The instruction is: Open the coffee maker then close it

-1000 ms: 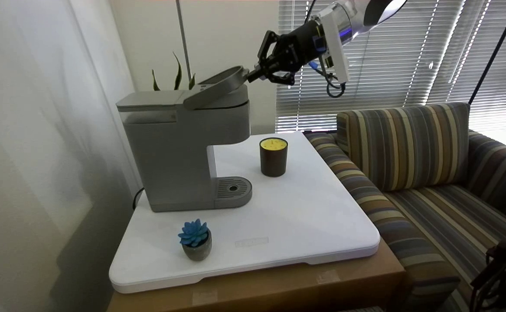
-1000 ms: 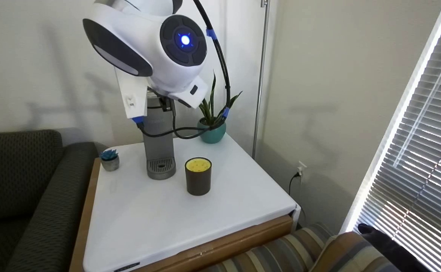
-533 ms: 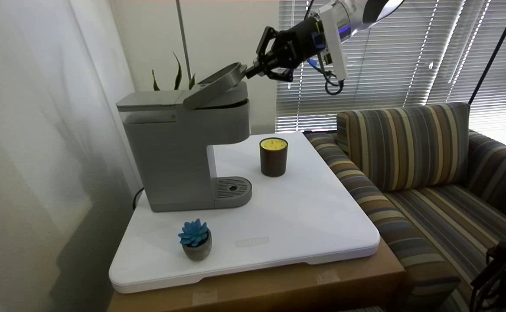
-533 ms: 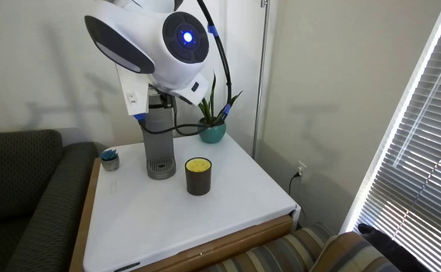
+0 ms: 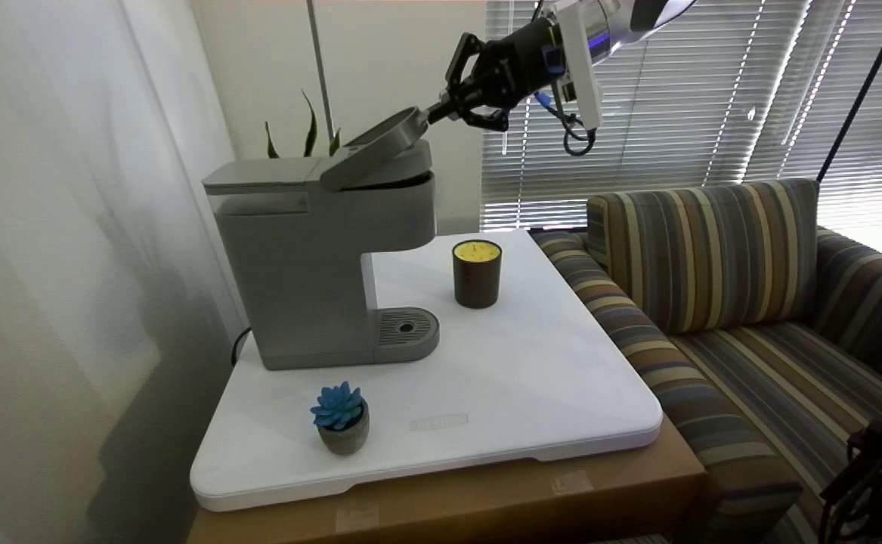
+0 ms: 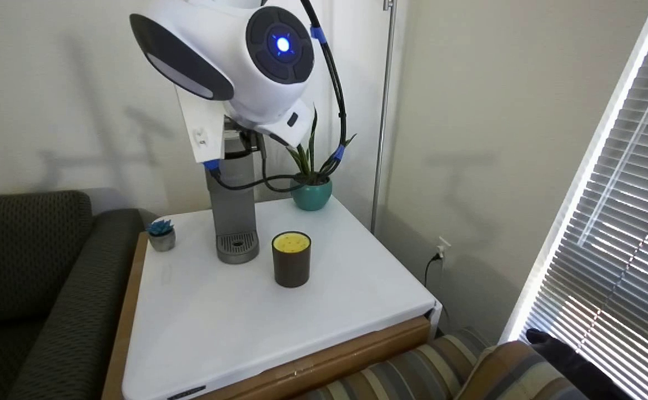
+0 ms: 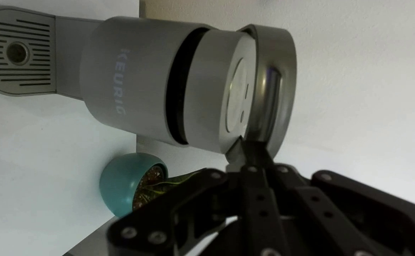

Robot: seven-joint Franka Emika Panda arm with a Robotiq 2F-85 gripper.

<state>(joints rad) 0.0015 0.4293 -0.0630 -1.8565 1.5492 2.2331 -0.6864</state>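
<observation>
Two fingers [image 7: 256, 153] pressed together, tips at the front edge of the part-raised lid [image 5: 369, 162]; can't tell if they pinch it. Coffee maker [image 5: 320, 287] stands upright on the worktop [image 5: 531, 378], just below the tips.

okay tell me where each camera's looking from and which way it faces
Exterior view: beside the coffee maker, facing its side; the claw and arm show at top.
Exterior view: across the table, facing the coffee maker's front; the arm hangs in the foreground.
Wrist view: on the arm, facing the coffee maker's front, picture turned sideways; fingers show at the bottom.
Both exterior views show the coffee maker, arm, jar and succulent.
</observation>
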